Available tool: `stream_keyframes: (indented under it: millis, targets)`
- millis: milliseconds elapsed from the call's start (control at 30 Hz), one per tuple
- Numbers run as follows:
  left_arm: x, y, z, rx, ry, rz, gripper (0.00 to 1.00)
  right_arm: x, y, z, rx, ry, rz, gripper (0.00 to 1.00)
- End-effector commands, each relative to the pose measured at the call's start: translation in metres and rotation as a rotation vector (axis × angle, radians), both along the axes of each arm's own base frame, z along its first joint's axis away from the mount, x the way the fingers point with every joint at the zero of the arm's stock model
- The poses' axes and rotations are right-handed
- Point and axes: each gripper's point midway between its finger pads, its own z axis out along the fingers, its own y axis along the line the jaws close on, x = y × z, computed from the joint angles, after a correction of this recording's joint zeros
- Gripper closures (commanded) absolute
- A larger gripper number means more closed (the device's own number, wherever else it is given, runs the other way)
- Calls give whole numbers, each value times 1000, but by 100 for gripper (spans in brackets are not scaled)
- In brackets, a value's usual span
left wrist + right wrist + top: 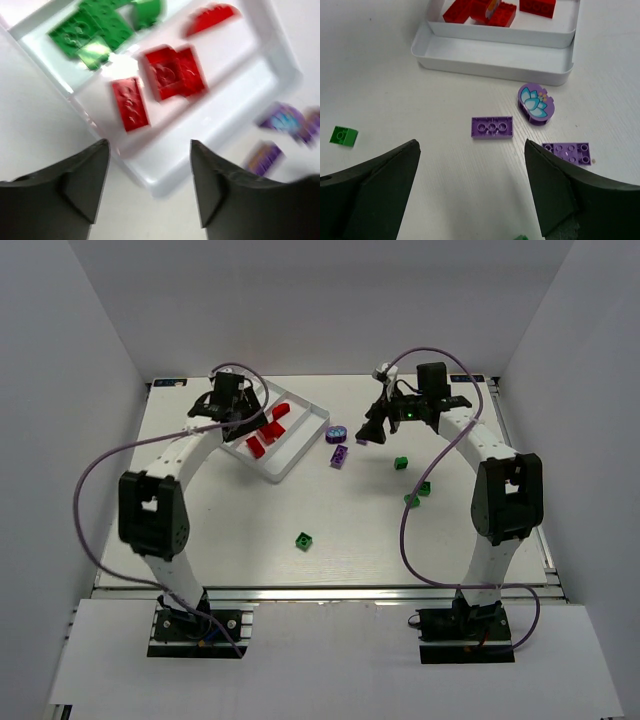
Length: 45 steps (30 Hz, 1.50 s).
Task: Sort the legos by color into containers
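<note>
Two grippers, both released. My left gripper (148,150) has its fingers spread with nothing between them and hangs over a corner of the white tray (280,65). Its wrist view is blurred but shows red legos (172,75) in one compartment and green legos (95,27) in the next. Overhead, my left arm hides those green ones.

My right gripper (471,150) is spread wide too, holding nothing above the table (250,540). Ahead of it lie a purple plate (492,127), a round purple piece (536,102) with a flower print, and a second purple plate (567,151), all just outside the tray. One loose green brick (343,136) sits off to the left in that view. Overhead, more green bricks (304,539) show scattered, well apart from the tray.
</note>
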Motion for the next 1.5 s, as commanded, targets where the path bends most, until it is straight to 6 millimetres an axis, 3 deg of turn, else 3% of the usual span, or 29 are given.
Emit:
stream_keyframes:
  millis: [0, 67, 133, 233, 267, 333, 367, 433, 500, 533, 633, 667, 700, 867, 900, 1133, 1333, 1467]
  targets:
    - [-35, -50, 57, -167, -149, -250, 21, -1, -11, 12, -68, -36, -1, 11]
    - [-60, -71, 53, -161, -137, -333, 21, -1, -16, 5, -104, -15, -6, 11]
    - [-89, -79, 44, -153, -115, -384, 20, -1, -22, 1, -143, 9, -44, 11]
    - [-129, -95, 34, -176, -95, -434, 20, 1, -32, -2, -178, 47, -112, 25]
    - [-137, -96, 34, -186, -96, -435, 21, 1, -34, -2, -178, 68, -131, 39]
    - [-151, -100, 40, -208, -122, -441, 22, -3, -39, -3, -182, 122, -158, 57]
    - [-166, -105, 29, -198, -99, -464, 22, -4, -42, -4, -190, 135, -171, 77]
    - [-185, -113, 23, -189, -82, -503, 23, -8, -48, -6, -207, 162, -198, 80]
    - [-203, -116, 12, -182, -64, -527, 24, -18, -54, -10, -225, 186, -208, 74]
    - [-214, -125, 8, -186, -58, -558, 24, -26, -57, -16, -241, 209, -208, 60]
    - [-236, -137, -4, -172, -48, -608, 24, -40, -62, -17, -268, 201, -181, 37]
    - [-238, -136, -12, -146, -42, -599, 24, -51, -65, -23, -285, 233, -164, 13]
    - [-243, -144, -14, -142, -48, -625, 24, -56, -66, -23, -298, 226, -145, 11]
    - [-251, -158, -34, -54, -6, -677, 24, -81, -75, -35, -323, 254, -120, 11]
    - [-247, -159, -39, -16, 4, -668, 23, -83, -76, -30, -320, 233, -121, 11]
    - [-245, -145, -65, 197, 91, -695, 23, -90, -85, -25, -319, 215, -141, 11]
    - [-252, -150, -70, 217, 111, -743, 26, -92, -90, -24, -314, 213, -155, 11]
    - [-263, -151, -90, 237, 146, -757, 29, -91, -91, -24, -309, 217, -161, 11]
